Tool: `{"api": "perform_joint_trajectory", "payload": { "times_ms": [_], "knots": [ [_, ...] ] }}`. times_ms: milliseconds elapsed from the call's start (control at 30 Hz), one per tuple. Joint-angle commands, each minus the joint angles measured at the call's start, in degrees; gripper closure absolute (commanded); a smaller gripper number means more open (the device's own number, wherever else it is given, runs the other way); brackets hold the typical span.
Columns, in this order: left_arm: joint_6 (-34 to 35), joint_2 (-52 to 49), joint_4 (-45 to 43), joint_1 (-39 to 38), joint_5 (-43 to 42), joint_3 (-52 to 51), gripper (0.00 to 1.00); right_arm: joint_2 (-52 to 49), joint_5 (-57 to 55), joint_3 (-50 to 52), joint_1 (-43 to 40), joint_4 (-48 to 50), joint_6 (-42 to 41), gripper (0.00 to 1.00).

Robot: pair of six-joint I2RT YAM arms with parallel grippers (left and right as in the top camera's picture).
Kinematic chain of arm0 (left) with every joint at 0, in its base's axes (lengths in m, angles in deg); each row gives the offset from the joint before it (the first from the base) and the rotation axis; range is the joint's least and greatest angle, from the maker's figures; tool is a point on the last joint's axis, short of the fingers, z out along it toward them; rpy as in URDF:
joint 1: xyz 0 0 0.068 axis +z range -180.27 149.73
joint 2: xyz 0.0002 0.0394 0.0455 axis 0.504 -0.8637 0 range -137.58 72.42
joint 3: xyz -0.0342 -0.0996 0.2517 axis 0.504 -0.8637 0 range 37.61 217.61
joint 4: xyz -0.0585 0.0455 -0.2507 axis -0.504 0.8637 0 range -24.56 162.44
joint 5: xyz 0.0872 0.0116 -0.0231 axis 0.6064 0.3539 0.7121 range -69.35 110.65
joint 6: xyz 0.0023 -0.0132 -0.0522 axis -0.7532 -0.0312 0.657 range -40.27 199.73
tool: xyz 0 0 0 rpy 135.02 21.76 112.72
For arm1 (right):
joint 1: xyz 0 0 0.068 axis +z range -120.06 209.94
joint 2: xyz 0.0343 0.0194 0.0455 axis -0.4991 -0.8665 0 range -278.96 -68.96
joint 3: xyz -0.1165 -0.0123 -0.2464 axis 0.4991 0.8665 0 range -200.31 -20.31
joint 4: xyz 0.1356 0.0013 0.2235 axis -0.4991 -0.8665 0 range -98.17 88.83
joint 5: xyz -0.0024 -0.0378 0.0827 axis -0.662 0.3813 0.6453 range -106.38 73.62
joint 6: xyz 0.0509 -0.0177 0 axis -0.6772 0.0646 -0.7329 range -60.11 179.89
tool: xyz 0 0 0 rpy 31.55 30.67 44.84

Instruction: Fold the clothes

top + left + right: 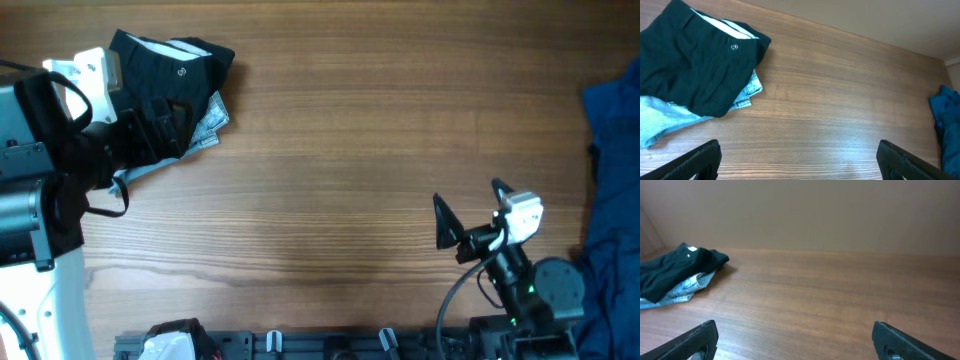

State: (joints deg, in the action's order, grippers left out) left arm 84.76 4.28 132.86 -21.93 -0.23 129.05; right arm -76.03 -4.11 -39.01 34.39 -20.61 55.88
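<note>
Shorts (pixel 165 60) bunched at far-L corner of table (pixel 330 170) atop denim (pixel 208 122), buttoned waistband end toward R. R gripper (pixel 470 205) near front edge, L gripper (pixel 800 162) beside heap: both spread wide, empty. Wide wood betw. heap & blue cloth (pixel 615 190) at R edge.

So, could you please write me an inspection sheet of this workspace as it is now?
Surface: wooden table, no spill or mark seen.
Job's things: black shorts, in a heap at the far left corner, button facing up, lying on the denim.
Clutter: light-blue denim garment under the shorts; royal-blue cloth at the right edge.
Grippers: left gripper open, empty, beside the shorts; right gripper open, empty, over bare wood.
Cables: black cable curving by the right arm's base.
Surroundings: pale wall behind the table.
</note>
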Motion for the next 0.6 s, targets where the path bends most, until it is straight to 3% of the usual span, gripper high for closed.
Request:
{"api": "perform_joint_trajectory", "payload": {
  "times_ms": [0, 267, 567],
  "knots": [
    [0.37, 0.33, -0.07, -0.24, -0.48, -0.26, 0.0, 6.8, -2.23, 5.92, 0.13, 2.75, -2.03, 0.0],
    [0.37, 0.33, -0.07, -0.24, -0.5, -0.26, 0.0, 6.8, -2.01, 15.56, 0.13, 13.99, -2.19, 0.0],
    [0.37, 0.33, -0.07, -0.24, -0.48, -0.26, 0.0, 6.64, -2.01, 15.61, 0.13, 13.68, -2.14, 0.0]
  ]
}}
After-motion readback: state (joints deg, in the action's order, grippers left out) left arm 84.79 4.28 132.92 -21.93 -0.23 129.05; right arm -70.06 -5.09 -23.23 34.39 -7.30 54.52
